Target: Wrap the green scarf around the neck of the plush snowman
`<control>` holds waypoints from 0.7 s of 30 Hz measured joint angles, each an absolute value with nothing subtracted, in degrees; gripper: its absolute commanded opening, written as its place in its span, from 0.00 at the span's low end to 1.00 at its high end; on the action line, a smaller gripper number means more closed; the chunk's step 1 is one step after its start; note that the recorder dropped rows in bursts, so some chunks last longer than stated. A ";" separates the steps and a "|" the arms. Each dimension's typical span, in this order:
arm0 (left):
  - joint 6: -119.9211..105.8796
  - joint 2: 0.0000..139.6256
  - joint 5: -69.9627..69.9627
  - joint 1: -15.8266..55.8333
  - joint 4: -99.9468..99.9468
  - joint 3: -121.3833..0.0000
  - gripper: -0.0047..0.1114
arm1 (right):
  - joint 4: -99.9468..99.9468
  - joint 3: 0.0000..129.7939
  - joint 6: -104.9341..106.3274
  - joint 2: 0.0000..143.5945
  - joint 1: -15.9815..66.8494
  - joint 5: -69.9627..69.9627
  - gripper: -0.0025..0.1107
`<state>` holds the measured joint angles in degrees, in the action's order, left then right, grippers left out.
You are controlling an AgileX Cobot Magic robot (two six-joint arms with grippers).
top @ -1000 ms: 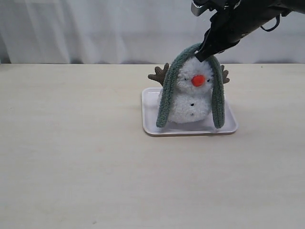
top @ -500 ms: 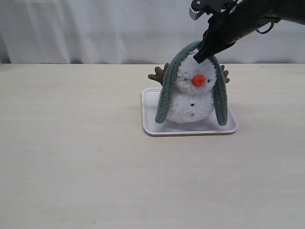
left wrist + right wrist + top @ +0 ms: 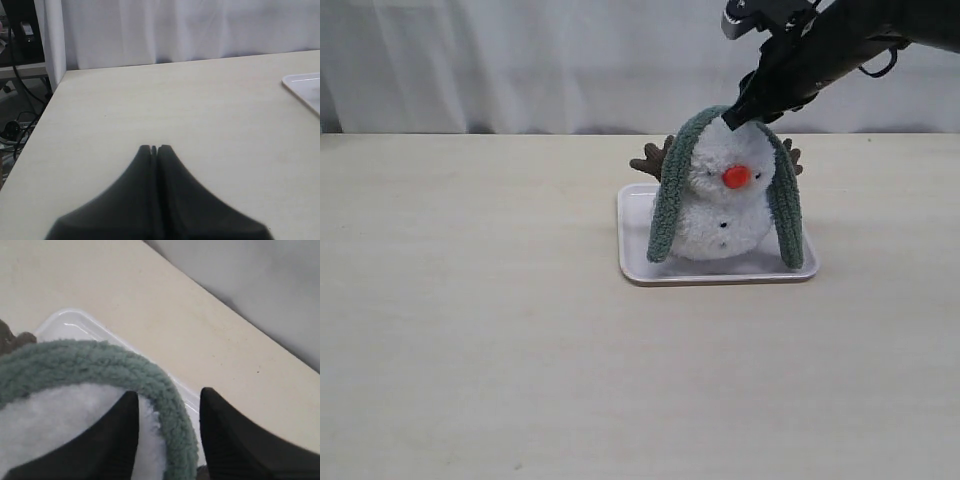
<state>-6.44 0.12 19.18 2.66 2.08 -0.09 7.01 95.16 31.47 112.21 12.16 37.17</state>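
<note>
The white plush snowman [image 3: 723,210] sits on a white tray [image 3: 636,250], orange nose facing front. The green scarf [image 3: 672,185] lies draped over the top of its head, both ends hanging down its sides to the tray; the neck is bare. My right gripper [image 3: 740,112] hovers just above the head, open, its fingers [image 3: 120,430] straddling the scarf [image 3: 165,405] without pinching it. My left gripper [image 3: 155,148] is shut and empty over bare table, far from the snowman; it is out of the exterior view.
The tray's corner [image 3: 305,85] shows at the edge of the left wrist view. A white curtain [image 3: 520,60] hangs behind the table's far edge. Brown twig arms [image 3: 653,158] stick out behind the scarf.
My right gripper has opened and let go of the scarf, which now rests on the snowman's head; the right end has settled lower and further out.
</note>
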 measured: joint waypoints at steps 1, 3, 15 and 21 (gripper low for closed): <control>-6.44 0.12 19.18 2.66 2.08 -0.09 0.04 | 7.01 95.16 29.32 111.20 12.16 37.42 0.37; -6.44 0.12 19.18 2.66 2.08 -0.09 0.04 | 7.01 95.16 26.36 109.35 12.16 38.54 0.37; -6.44 0.12 19.18 2.66 2.08 -0.09 0.04 | 8.61 102.77 12.48 106.91 6.15 57.01 0.33; -6.44 0.12 19.18 2.66 2.08 -0.09 0.04 | 17.89 99.28 20.41 107.01 -1.64 59.83 0.33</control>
<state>-6.44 0.12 19.18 2.66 2.08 -0.09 17.89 99.28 20.41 107.01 -1.64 59.83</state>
